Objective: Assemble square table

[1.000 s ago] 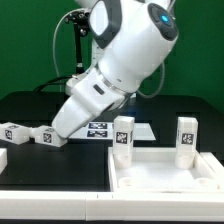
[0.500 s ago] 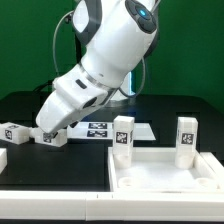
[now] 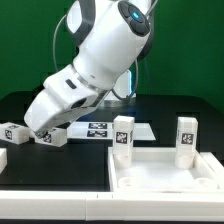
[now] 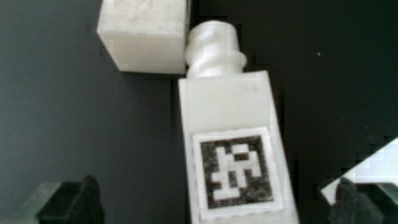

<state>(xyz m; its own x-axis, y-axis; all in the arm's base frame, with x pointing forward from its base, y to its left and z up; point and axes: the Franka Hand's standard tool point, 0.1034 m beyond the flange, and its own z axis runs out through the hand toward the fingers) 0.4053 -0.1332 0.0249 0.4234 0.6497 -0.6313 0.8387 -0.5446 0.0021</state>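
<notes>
Presently: claw (image 4: pixel 210 203) spread wide, empty, poised over a loose leg (image 4: pixel 228 130) lying on the table (image 3: pixel 60 165). A second leg (image 4: pixel 143 35) lies just beyond. Two upright legs (image 3: pixel 123 135) stand on the top (image 3: pixel 160 172), well apart from the claw. Apparently half done.

- A robotics lab bench, set up for camera-tracked trials.
- A large white robot arm (image 3: pixel 100 60) leans over a black tabletop (image 3: pixel 60 165).
- A plain green backdrop (image 3: pixel 190 50) runs behind the tabletop's rear edge.
- White table legs (image 3: pixel 186 138) bear black-and-white square tags.
- The marker board (image 3: pixel 98 128) lies flat near the tabletop's middle.
</notes>
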